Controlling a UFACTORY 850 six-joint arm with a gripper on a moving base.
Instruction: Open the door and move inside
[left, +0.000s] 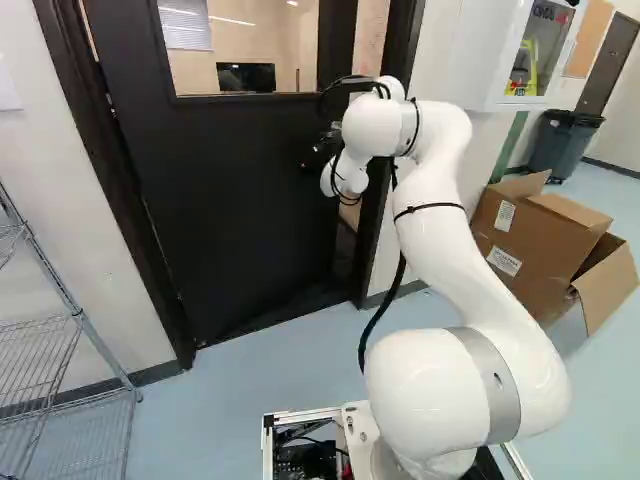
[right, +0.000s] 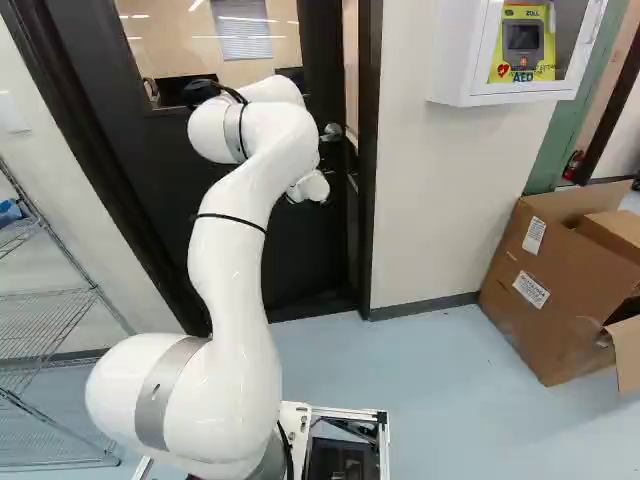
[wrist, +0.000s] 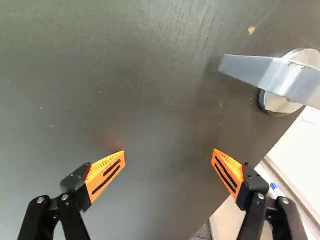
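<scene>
Door (left: 230, 210) stands ajar, apparently unlatched | gripper (wrist: 169, 151) faces its panel, jaws wide and empty | handle (wrist: 265, 74) juts ahead, outside their span | wider opening and entry seemingly remain

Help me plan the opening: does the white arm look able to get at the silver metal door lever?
Probably yes: the orange-padded black claw stands open facing the dark door, and nothing shows between it and the lever. That lies to one side, so a shift seems needed first.

Orange pads (wrist: 106, 172) apart, dark door (wrist: 150, 105), silver lever handle (wrist: 267, 73)
</scene>
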